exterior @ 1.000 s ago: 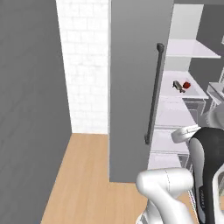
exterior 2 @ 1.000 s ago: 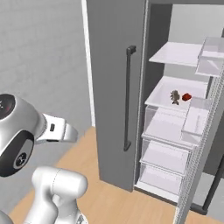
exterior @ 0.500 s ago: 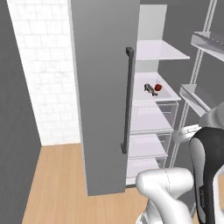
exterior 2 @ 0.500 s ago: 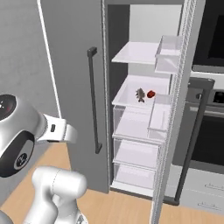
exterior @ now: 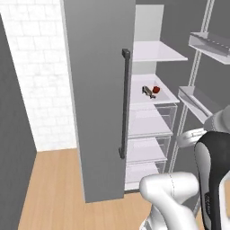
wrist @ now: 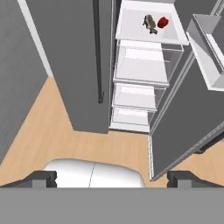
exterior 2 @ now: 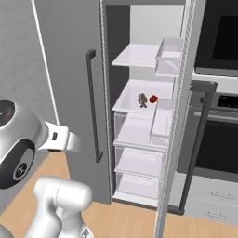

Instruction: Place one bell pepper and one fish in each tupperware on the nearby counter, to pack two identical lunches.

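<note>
- I face a tall grey fridge (exterior 2: 69,69) whose right door (exterior 2: 179,116) stands open, showing white shelves and clear drawers inside.
- The left door (exterior: 96,90) is closed; a long dark vertical handle (exterior: 123,103) runs down its right edge.
- On the middle white shelf (exterior 2: 132,100) lie one bell pepper (exterior 2: 153,98) and one fish (exterior 2: 142,99), close together, the pepper to the right of the fish.
- From the left base view the same bell pepper (exterior: 156,90) sits just right of the fish (exterior: 146,91), toward the back of the shelf; whether they touch I cannot tell.
- In the hand view the fish (wrist: 150,22) and bell pepper (wrist: 163,22) appear near the top, on the shelf above three clear drawers (wrist: 140,65).
- My jaws (wrist: 112,178) are spread wide, the two dark tips far apart at the bottom corners of the hand view, and they hold nothing.
- My jaws hang well apart from the shelf, over the wooden floor (wrist: 52,131) in front of the fridge.
- The open door carries white bins (exterior 2: 169,56) on its inner side.
- A black oven (exterior 2: 218,130) stands to the right of the fridge, with white drawers beneath it.
- A white tiled wall (exterior: 40,76) rises to the left of the fridge.
</note>
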